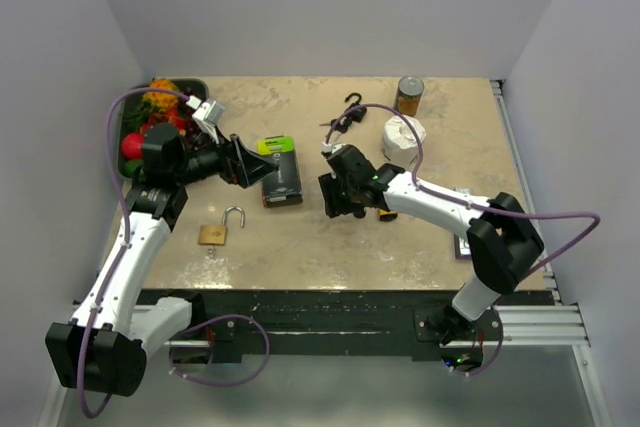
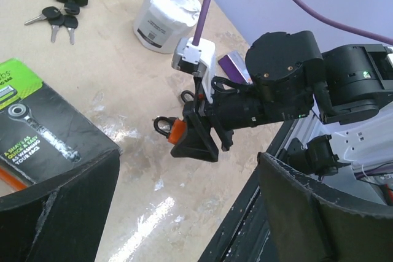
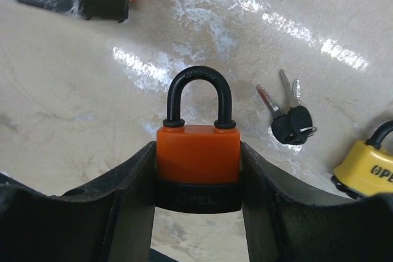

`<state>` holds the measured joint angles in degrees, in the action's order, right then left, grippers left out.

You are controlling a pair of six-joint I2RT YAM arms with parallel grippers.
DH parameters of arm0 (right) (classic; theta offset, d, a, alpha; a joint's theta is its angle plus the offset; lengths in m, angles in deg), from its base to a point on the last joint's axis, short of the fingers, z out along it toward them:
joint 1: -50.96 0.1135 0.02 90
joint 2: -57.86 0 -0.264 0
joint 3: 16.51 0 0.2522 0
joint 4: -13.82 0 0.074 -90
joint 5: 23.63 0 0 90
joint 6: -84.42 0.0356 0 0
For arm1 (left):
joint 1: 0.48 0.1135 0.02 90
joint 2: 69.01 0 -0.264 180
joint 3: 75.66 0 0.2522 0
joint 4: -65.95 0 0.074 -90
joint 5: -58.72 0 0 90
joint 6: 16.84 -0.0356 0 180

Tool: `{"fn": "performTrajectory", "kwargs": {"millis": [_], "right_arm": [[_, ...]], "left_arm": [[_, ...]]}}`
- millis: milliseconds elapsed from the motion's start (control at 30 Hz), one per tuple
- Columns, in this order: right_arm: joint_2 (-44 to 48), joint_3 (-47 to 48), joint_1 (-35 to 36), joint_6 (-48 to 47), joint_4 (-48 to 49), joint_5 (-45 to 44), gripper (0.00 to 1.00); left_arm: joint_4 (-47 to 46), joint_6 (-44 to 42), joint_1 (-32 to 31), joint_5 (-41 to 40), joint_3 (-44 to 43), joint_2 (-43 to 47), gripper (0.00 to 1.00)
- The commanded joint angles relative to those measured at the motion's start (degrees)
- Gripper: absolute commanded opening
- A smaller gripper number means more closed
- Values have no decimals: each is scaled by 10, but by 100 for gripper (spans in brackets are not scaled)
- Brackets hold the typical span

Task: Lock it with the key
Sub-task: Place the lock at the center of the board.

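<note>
Two claws, two jobs. See the right claw (image 3: pixel 198 170) clamped on the orange padlock (image 3: pixel 198 148), squeezing its body from both sides, shackle pointing away and looking seated. Meanwhile the left claw (image 2: pixel 190 213) hangs wide apart, empty, facing it. The keys (image 3: pixel 288 121) lie on the table (image 3: pixel 73 90) just beside the lock, near a yellow padlock (image 3: pixel 368 167). My call: take one key by its black head, hold the lock rock steady, and line the blade up squarely before pushing in.

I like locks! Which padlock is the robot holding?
The orange padlock with the black shackle, clamped in the right end effector. The brass padlock and the yellow padlock lie on the table.
</note>
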<state>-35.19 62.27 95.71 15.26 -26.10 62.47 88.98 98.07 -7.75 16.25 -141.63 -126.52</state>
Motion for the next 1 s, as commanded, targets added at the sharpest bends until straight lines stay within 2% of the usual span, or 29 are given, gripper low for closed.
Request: {"fn": "performTrajectory", "kwargs": {"millis": [0, 533, 600, 633, 733, 833, 867, 933, 967], "right_arm": [[-28, 42, 3, 110, 3, -47, 0], [-139, 85, 4, 175, -12, -73, 4], [-149, 84, 4, 176, -10, -66, 25], [-152, 86, 4, 177, -14, -62, 30], [-161, 91, 4, 178, -17, -62, 35], [-165, 93, 4, 180, -19, -61, 52], [-164, 93, 5, 181, -19, -61, 68], [-162, 94, 4, 181, -22, -63, 76], [-161, 93, 4, 184, -25, -66, 83]], "left_arm": [[-33, 19, 11, -13, 8, 14, 97], [-29, 15, 20, -6, 15, 15, 97], [-27, 14, 21, -6, 15, 17, 97], [-26, 12, 22, -6, 14, 16, 97], [-25, 11, 23, -2, 14, 18, 97], [-21, 9, 23, -1, 14, 19, 97], [-19, 8, 23, -1, 14, 20, 97], [-16, 8, 23, -2, 13, 20, 97], [-15, 6, 24, -2, 13, 21, 97]]}}
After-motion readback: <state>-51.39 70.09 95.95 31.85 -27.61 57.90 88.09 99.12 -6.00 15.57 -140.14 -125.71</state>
